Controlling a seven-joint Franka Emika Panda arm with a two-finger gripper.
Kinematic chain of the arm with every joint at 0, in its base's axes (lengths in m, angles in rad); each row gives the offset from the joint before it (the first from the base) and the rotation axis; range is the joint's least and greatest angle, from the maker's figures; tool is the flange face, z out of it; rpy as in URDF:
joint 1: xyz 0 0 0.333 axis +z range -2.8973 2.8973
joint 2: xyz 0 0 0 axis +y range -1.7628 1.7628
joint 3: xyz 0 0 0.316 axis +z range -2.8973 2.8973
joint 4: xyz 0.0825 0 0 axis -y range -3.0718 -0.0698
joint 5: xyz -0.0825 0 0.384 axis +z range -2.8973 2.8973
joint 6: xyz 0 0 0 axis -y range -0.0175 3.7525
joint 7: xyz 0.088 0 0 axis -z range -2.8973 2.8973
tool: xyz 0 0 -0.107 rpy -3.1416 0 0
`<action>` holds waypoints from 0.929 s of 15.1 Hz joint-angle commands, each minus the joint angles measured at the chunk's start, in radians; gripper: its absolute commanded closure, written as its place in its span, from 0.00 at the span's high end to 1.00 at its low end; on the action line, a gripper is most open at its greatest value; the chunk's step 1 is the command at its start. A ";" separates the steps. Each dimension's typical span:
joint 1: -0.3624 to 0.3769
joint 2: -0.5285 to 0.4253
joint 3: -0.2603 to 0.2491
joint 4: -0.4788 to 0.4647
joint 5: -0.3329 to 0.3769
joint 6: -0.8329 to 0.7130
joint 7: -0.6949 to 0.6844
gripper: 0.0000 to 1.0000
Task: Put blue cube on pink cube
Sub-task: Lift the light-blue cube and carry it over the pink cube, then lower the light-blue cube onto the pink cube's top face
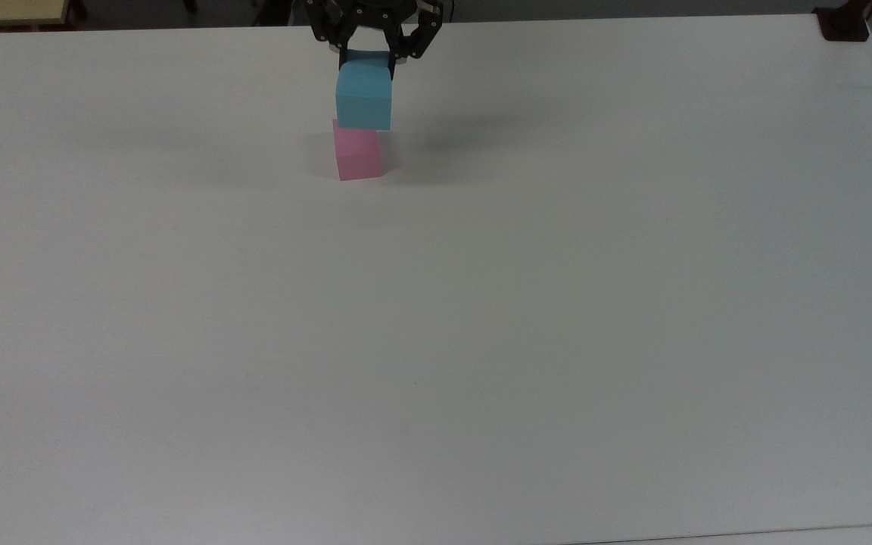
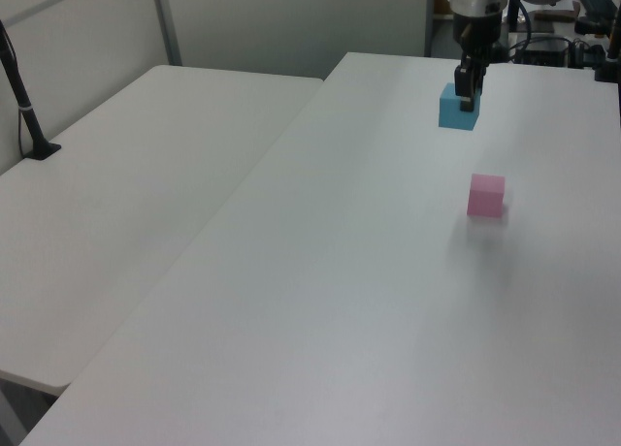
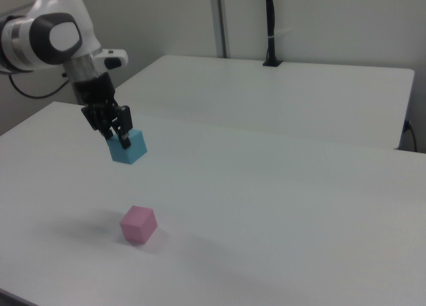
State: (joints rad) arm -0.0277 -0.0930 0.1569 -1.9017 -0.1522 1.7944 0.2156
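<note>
The light blue cube [image 1: 364, 96] [image 2: 458, 109] [image 3: 128, 148] hangs in the air, held from above by my gripper [image 1: 370, 59] [image 2: 468, 92] [image 3: 118, 138], which is shut on it. The pale pink cube [image 1: 358, 154] [image 2: 486, 195] [image 3: 138, 224] rests on the white table [image 1: 481, 318]. In the top view the blue cube overlaps the pink cube's upper edge. The left and right views show the blue cube well above the pink one, with a clear gap between them.
A second white table [image 2: 126, 184] [image 3: 279, 93] adjoins this one. A black post [image 2: 24, 102] [image 3: 270, 26] is clamped at its far side. A dark clamp [image 1: 841, 23] sits at the table's corner in the top view's upper right.
</note>
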 commanded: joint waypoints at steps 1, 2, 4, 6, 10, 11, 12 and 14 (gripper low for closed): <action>0.003 -0.028 0.001 -0.100 0.019 0.013 -0.025 0.42; 0.006 -0.042 0.003 -0.131 0.017 0.038 -0.025 0.43; 0.005 -0.094 0.003 -0.235 0.016 0.126 -0.039 0.43; 0.003 -0.122 0.004 -0.312 0.016 0.192 -0.047 0.43; 0.000 -0.117 0.004 -0.393 -0.024 0.272 -0.059 0.43; -0.001 -0.117 0.004 -0.410 -0.042 0.287 -0.061 0.43; -0.008 -0.111 0.004 -0.421 -0.049 0.308 -0.061 0.43; -0.026 -0.106 0.004 -0.427 -0.053 0.335 -0.062 0.43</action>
State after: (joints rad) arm -0.0278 -0.1708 0.1600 -2.2797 -0.1865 2.0725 0.1809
